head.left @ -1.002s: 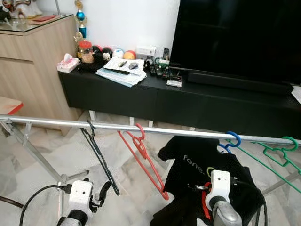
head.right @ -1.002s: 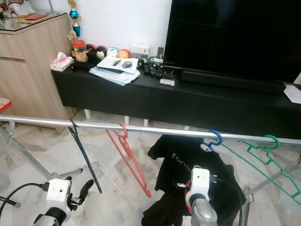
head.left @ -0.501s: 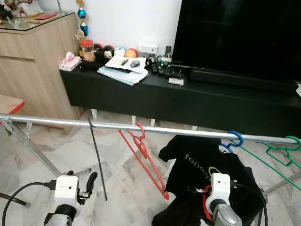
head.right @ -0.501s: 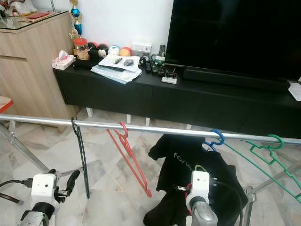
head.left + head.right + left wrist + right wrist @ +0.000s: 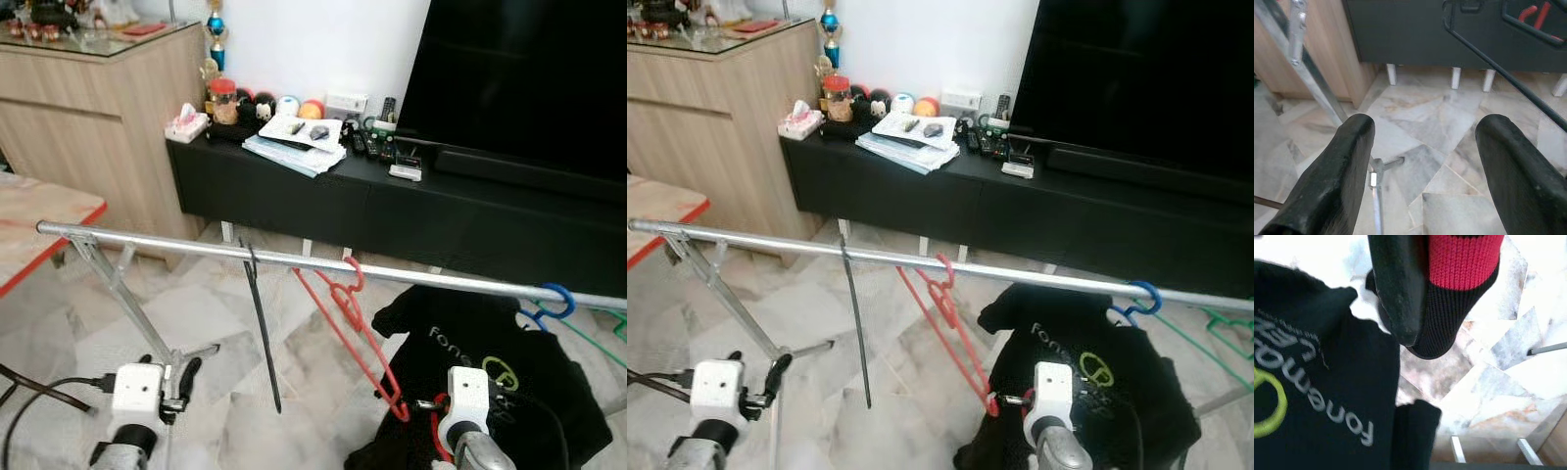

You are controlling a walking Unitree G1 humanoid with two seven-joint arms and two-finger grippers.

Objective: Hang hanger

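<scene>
A black hanger (image 5: 260, 333) hangs by its hook from the silver rail (image 5: 196, 247) and points straight down. In the left wrist view the black hanger (image 5: 1508, 78) crosses ahead of the fingers. My left gripper (image 5: 186, 377) is low and to its left, apart from it, open with nothing between its fingers (image 5: 1352, 142). A red hanger (image 5: 353, 333) hangs just to the right. Further right, a blue hanger (image 5: 556, 299) carries a black T-shirt (image 5: 490, 343). My right gripper (image 5: 1420, 335) is in front of the shirt, shut on a red and black knitted cloth (image 5: 1459, 264).
The rack's slanted leg (image 5: 118, 294) stands beside my left arm. A low black TV console (image 5: 392, 206) with a large TV (image 5: 529, 78) and small items runs behind the rail. A wooden cabinet (image 5: 98, 98) and a red-edged table (image 5: 39, 225) stand at the left. A green hanger (image 5: 617, 328) is at the right edge.
The camera has turned left. The black hanger was tilted beside my left gripper a second ago; it now hangs straight, and the gripper has drawn back from it. The right gripper keeps its cloth.
</scene>
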